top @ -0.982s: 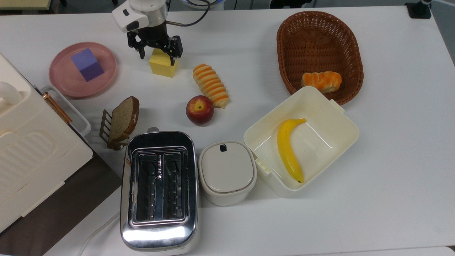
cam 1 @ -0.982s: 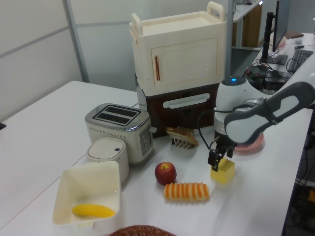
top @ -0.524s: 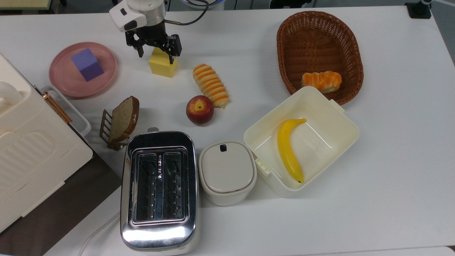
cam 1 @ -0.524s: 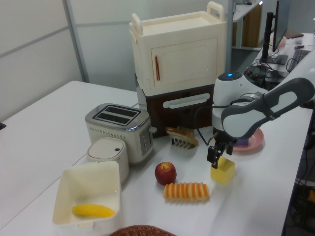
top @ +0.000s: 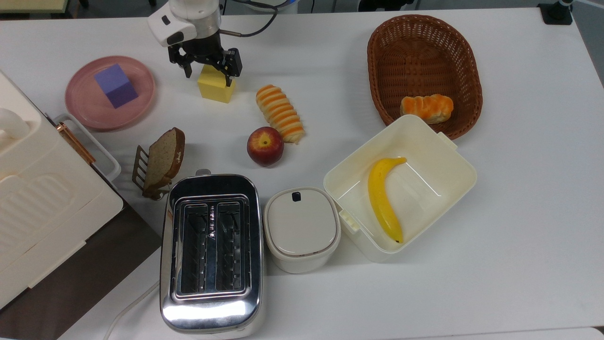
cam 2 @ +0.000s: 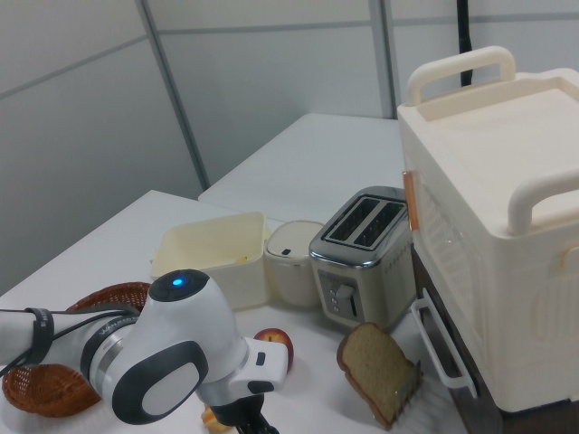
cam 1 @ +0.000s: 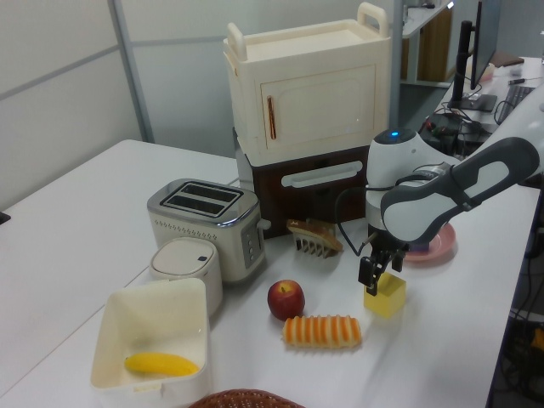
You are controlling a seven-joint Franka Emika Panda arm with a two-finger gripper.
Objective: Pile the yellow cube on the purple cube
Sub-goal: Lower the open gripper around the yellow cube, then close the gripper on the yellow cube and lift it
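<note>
Yellow cube (top: 216, 86) sits on the table (top: 519, 189). Gripper (top: 207, 73) straddles it, fingers spread, gripping nothing. Purple cube (top: 115, 86) rests on the plate (top: 85, 106).

No readable text, label, brand or number appears on anything.

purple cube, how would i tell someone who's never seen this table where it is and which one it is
Find the big cream cabinet at the top view's left edge; just beyond it sits a round pink plate. The purple cube stands on that plate. Nothing else shares the plate, and its violet-blue colour separates it from the yellow cube on the bare table to the top view's right, under the gripper.
</note>
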